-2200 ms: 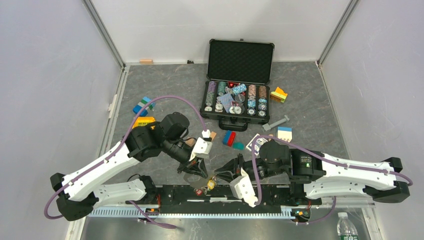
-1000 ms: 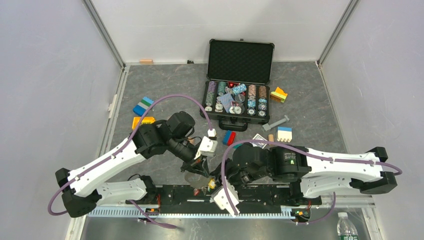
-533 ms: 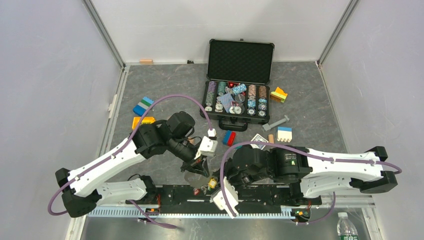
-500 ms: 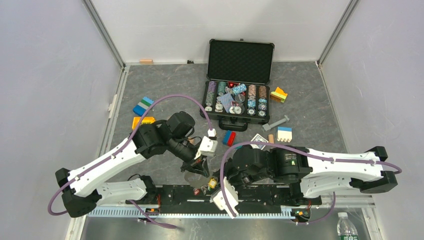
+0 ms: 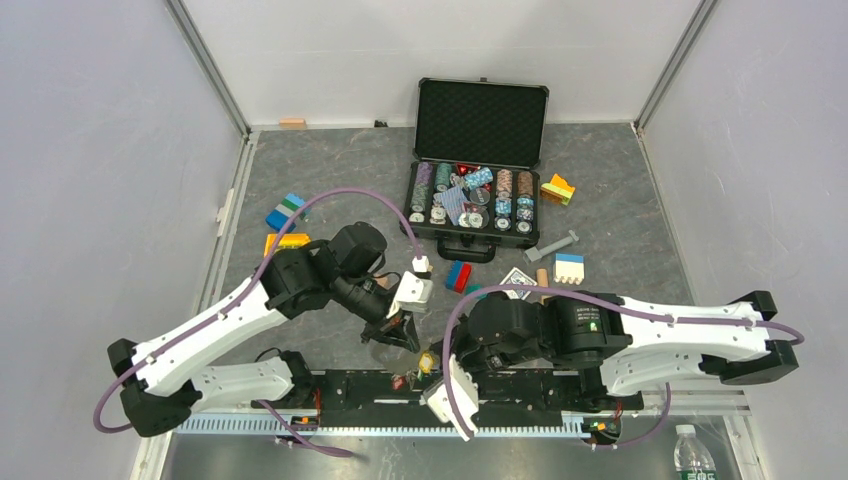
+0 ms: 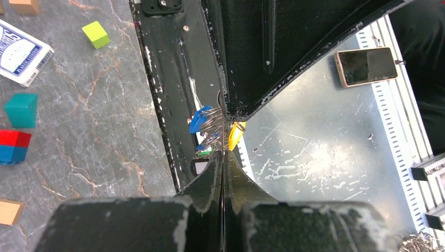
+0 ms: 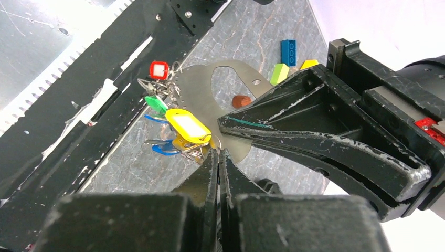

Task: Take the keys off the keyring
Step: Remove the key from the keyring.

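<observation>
— How do the two arms stand?

— Both reach inward from their bases and meet nose to nose over the table's near edge. The left gripper (image 6: 223,157) has its fingers pressed together on the edge of a flat metal plate (image 7: 207,94). The right gripper (image 7: 218,156) faces it, its tips just beside the left one's fingers.

— And the right one's fingers?

— Pressed together as well, directly under the yellow tag. Whether they pinch wire, a key or nothing cannot be told.

— Where are the keys?

— The keys (image 7: 181,126) hang in a bunch just ahead of the right fingertips, with yellow, green, red and blue tags fanned out beyond them. They are threaded on the keyring (image 6: 211,122), whose coils sit between the tips of the two grippers.

— What borders the hands?

— Under the bunch runs the black rail (image 7: 78,126) along the near edge, and past it lies a bright metal ledge (image 6: 315,142). On the left hand's other side is grey tabletop (image 6: 94,131), where a teal block (image 6: 21,109) and a card box (image 6: 18,52) lie apart from each other. The chip case (image 5: 480,110) stands well beyond both hands.
</observation>
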Controlling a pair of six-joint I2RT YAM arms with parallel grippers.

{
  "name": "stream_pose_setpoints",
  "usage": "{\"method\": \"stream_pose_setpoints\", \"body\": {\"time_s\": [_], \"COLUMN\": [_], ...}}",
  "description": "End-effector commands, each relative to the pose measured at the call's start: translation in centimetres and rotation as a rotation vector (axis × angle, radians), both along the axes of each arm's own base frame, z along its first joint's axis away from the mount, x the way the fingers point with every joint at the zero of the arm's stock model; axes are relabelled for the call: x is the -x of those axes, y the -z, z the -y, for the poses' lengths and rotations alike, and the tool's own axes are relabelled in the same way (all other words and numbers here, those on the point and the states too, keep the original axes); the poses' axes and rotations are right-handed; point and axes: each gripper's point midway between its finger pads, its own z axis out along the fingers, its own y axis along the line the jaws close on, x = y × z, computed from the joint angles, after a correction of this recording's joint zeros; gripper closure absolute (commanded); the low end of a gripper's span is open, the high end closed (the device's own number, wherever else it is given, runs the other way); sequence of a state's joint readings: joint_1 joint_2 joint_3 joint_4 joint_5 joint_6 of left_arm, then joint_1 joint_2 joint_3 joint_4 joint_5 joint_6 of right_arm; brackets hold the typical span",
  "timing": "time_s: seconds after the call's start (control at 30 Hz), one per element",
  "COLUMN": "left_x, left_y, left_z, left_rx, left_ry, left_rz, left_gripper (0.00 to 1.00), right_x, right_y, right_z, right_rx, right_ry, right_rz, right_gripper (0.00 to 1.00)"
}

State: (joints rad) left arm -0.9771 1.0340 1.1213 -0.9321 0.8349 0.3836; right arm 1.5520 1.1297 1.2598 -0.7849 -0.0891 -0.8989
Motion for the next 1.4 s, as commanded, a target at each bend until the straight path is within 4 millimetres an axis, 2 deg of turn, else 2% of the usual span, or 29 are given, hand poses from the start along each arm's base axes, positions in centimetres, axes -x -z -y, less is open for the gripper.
{"method": "stream_pose_setpoints", "body": {"time_s": [0.0, 0.27, 0.6, 0.7, 0.97, 1.1, 1.23, 1.37], "left_x": [0.6, 1.1, 1.3, 1.3, 1.2, 1.0, 0.8, 0.7], "left_y": [-2.6, -2.9, -3.2, -3.2, -3.2, -3.0, -2.7, -2.8], "left_z": [-0.4, -0.8, -0.7, -0.7, -0.6, -0.4, -0.2, -0.1], "left_rx": [0.075, 0.086, 0.092, 0.091, 0.086, 0.079, 0.063, 0.063], "left_ry": [0.011, 0.013, 0.019, 0.020, 0.020, 0.015, 0.008, 0.008], "left_rz": [0.031, 0.016, 0.006, 0.005, 0.002, 0.002, -0.007, -0.005], "left_gripper": [0.98, 0.98, 0.98, 0.98, 0.98, 0.98, 0.98, 0.98], "right_x": [-1.0, -1.9, -1.7, -1.6, -1.5, -0.8, 0.5, 1.0], "right_y": [-3.4, -5.1, -4.4, -4.5, -4.5, -4.9, -5.3, -4.4], "right_z": [0.5, 1.2, 1.2, 1.2, 1.2, 0.8, -0.1, -0.9], "right_rx": [-0.073, -0.120, -0.108, -0.109, -0.113, -0.134, -0.166, -0.145], "right_ry": [0.038, 0.069, 0.068, 0.067, 0.064, 0.031, -0.026, -0.049], "right_rz": [0.064, 0.127, 0.113, 0.111, 0.108, 0.085, 0.044, 0.022], "right_gripper": [1.00, 1.00, 0.90, 0.84, 0.84, 0.66, 0.61, 0.56]}}
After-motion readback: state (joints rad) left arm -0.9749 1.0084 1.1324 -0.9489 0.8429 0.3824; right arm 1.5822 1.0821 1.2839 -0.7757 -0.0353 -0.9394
